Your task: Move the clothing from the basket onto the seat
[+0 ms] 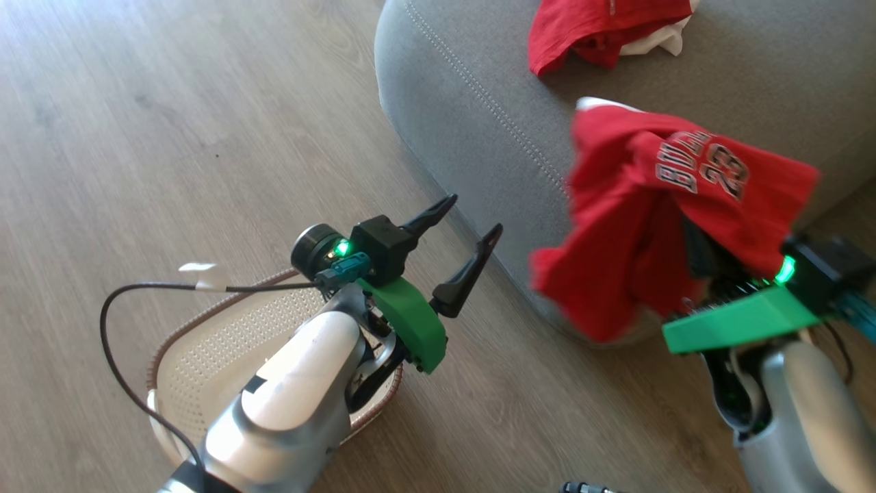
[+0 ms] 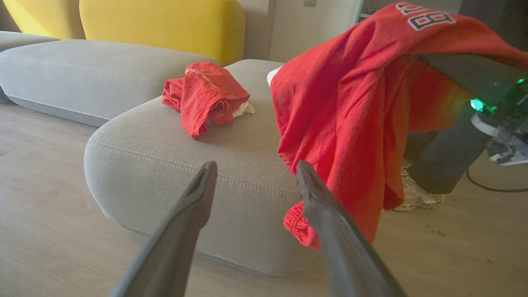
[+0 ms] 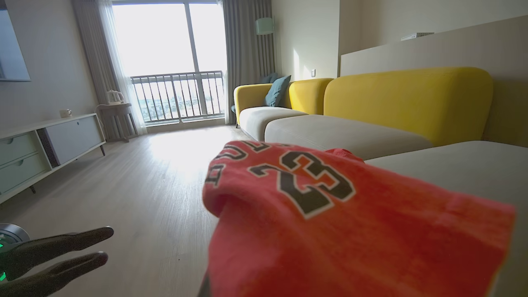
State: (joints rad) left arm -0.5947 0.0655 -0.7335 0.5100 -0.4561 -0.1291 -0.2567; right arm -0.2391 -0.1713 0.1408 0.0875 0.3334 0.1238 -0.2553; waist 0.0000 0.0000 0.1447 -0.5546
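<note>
Head view shows a pale wood-plank floor (image 1: 171, 137) with the big grey upholstered seat cushion (image 1: 465, 103) taking up the top right. Right wrist view gives the room: yellow sofa backrests (image 3: 404, 99), a bright balcony window (image 3: 165, 62) and a low sideboard (image 3: 49, 140).

The small cream perforated basket with the brown rim (image 1: 212, 356) sits on the floor under the left arm. The left gripper (image 1: 473, 213) is out past its rim, fingers spread wide with nothing in them.

A red "23" jersey (image 1: 643, 226) is draped over the right gripper (image 1: 705, 260), up in the air at the seat's front edge. Its long axis hangs downward, number on top. Those fingers are shut on it.

A second crumpled red garment with a bit of white (image 1: 595, 31) is lying on the seat.
</note>
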